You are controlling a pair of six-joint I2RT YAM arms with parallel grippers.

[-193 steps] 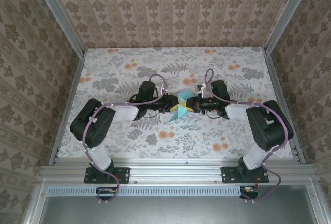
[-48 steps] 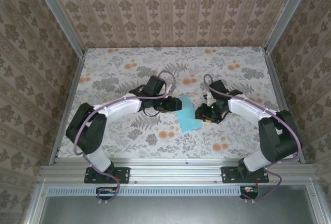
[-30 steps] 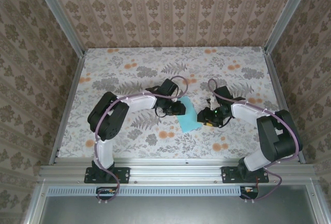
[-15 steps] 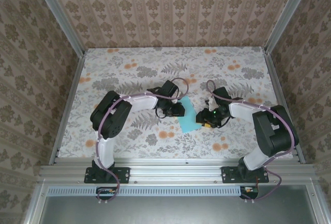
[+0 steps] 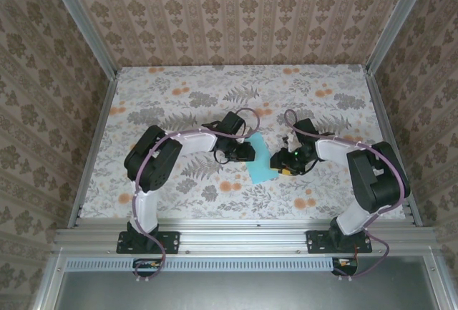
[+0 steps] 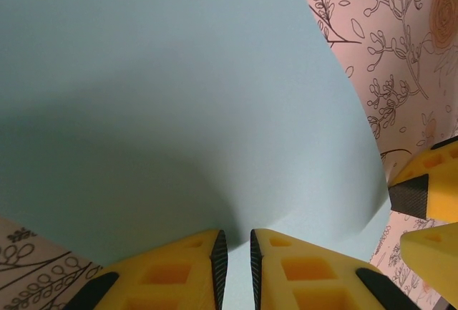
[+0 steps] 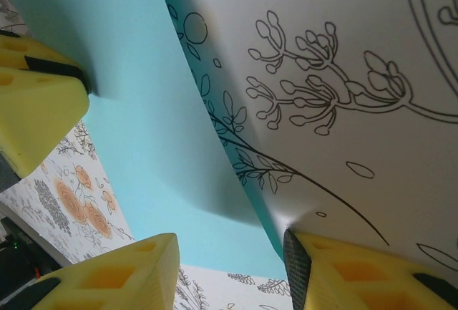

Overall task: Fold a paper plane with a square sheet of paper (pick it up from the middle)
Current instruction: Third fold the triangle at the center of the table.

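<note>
The square sheet of paper [image 5: 263, 169] lies on the floral table between both grippers, turquoise face up, bowed rather than flat and not in a plane's shape. In the left wrist view the sheet [image 6: 179, 74] rises in a ridge that runs into the narrow gap of my left gripper [image 6: 238, 242], whose jaws pinch it near the middle. From above, the left gripper [image 5: 250, 152] sits at the sheet's upper left. My right gripper [image 5: 278, 163] stands at the sheet's right edge. It [image 7: 230, 253] is open, one fingertip [image 7: 295, 260] touching the lifted edge of the sheet [image 7: 143, 109].
The table [image 5: 179, 102] has a floral print and is closed in by patterned walls on three sides. A metal rail [image 5: 236, 235] runs along its near edge. The right gripper's yellow fingers [image 6: 426, 195] stand close beside the left gripper's.
The left jaws have drawn closer together on the sheet over the last second. Both arms have barely shifted. Several seconds ago the paper was held folded between both grippers.
</note>
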